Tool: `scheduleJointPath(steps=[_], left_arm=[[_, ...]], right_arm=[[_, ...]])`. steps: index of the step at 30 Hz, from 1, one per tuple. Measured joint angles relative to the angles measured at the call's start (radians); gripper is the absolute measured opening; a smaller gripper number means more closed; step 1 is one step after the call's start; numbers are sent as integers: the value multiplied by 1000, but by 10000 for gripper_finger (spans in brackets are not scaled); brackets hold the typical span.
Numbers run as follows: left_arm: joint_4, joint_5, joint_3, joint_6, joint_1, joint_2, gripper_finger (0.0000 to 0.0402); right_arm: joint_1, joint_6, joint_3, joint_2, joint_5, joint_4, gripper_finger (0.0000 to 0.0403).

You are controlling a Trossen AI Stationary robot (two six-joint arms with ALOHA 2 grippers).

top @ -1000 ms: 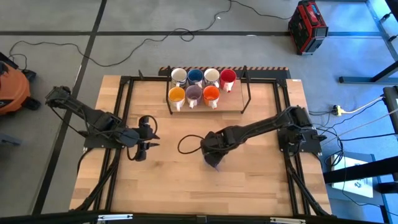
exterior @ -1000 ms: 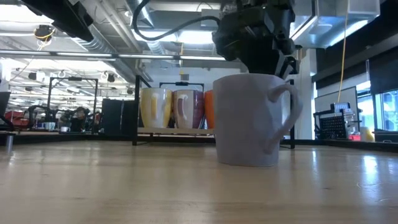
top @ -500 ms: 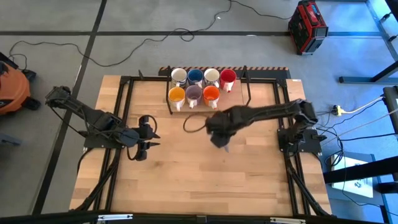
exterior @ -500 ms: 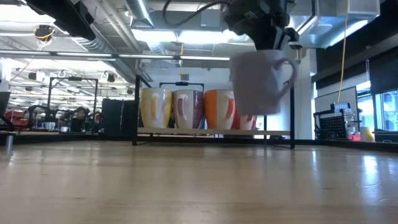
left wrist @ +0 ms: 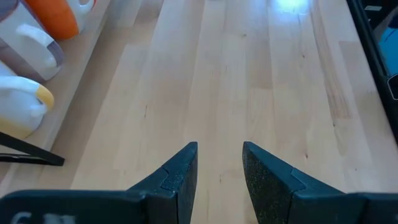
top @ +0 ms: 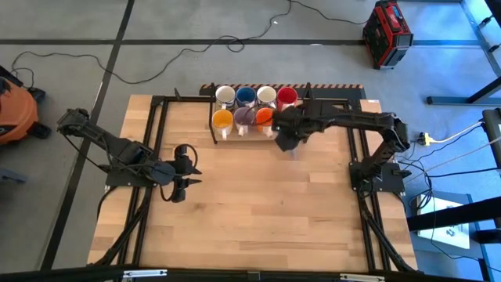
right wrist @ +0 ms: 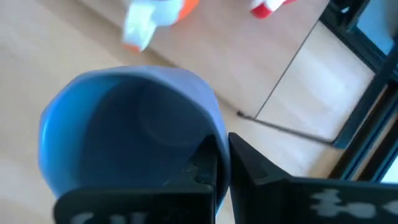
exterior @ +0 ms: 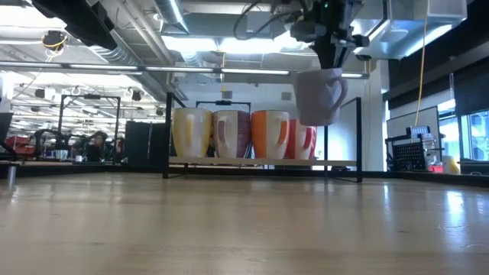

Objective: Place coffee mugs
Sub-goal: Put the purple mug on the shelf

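Note:
My right gripper (exterior: 330, 55) is shut on a grey-lavender coffee mug (exterior: 318, 95) and holds it in the air in front of the rack's right part (top: 309, 117). On the rack's board (exterior: 260, 162) stand the other mugs. The back row is white (top: 225, 95), blue (top: 246, 95), cream (top: 266, 95) and red (top: 286, 95). The front row is yellow-orange (top: 222, 119), purple (top: 244, 117) and orange (top: 263, 117). My left gripper (top: 190, 171) waits open over the table's left half, with nothing between its fingers (left wrist: 180, 177). My right gripper holds the mug by its rim wall (right wrist: 214, 134), one finger inside the mug and one outside. The fingers come from above, pointing steeply down. The mug hangs below them, lifted clear of the table, mouth up and slightly tilted, its handle (exterior: 337, 90) toward the right of the low view.
The rack has a black metal frame with upright posts (top: 311, 110) at its right end. A black rail frame (top: 156, 141) runs along the table's sides. Bare wood (top: 250, 204) covers the middle and near part of the table.
My right gripper has lifted the grey-lavender mug off the table's middle, where it stood. It has carried the mug up and toward the far edge, to the rack's right part. The mug now hangs clear of the wood.

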Motion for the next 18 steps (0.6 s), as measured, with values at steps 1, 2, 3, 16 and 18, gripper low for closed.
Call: scheduleJointPath(steps=[1,2,3,16,18], left_arm=[[0,0,0,-1,0,0,121],[0,0,0,-3,0,0,121],[0,0,0,-6,0,0,121],[5,-9,0,-33,0,0,121],[5,-15,0,-35,0,0,121]], right_arm=[[-19,-13,0,0,0,2,4],[-37,-32,-1,0,1,5,3],[-54,-44,-2,0,1,8,3],[-221,-172,-3,26,5,80,5],[-235,-190,-3,36,4,87,5]])
